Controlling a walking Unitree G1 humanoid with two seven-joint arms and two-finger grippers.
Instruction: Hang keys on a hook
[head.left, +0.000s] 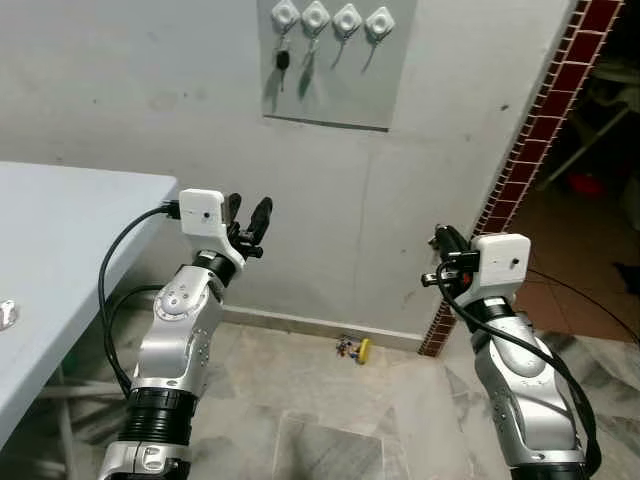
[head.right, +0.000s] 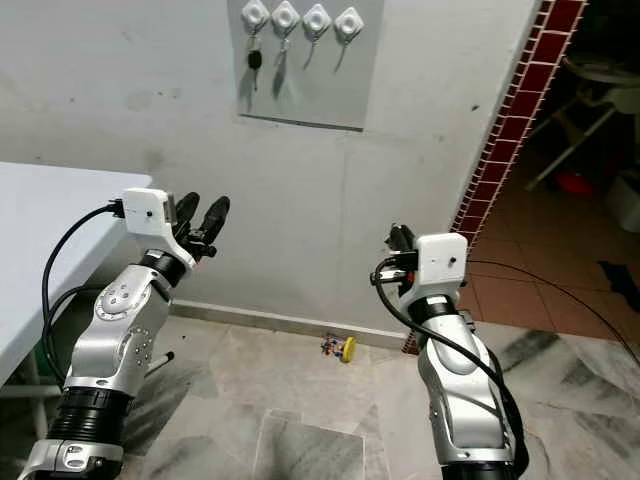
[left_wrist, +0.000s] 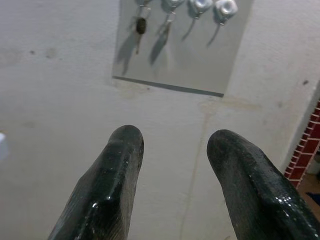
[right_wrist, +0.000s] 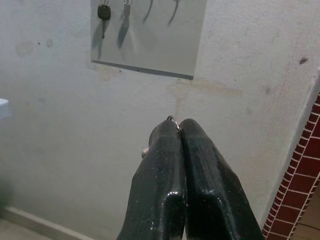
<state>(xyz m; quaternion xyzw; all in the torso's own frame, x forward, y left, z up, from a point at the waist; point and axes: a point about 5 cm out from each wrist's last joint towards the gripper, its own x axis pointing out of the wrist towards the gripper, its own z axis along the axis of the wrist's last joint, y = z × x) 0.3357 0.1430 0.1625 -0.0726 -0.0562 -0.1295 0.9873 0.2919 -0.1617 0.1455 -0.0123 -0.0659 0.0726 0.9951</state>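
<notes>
Our right gripper (right_wrist: 178, 131) is pinched tight on a metal key ring (right_wrist: 171, 119) peeking past its tips. The hook board (head.left: 330, 75) sits above and ahead, a car key (head.left: 283, 62) hanging on its leftmost hook. Our left gripper (head.left: 247, 220) is spread wide beside the white table's edge (head.left: 150, 185), bare wall ahead.

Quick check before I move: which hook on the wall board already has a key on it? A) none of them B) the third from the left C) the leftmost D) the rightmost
C: a dark-headed key hangs from the leftmost hook on the grey board; the second hook also carries a key, and the two on the right carry none.
</notes>
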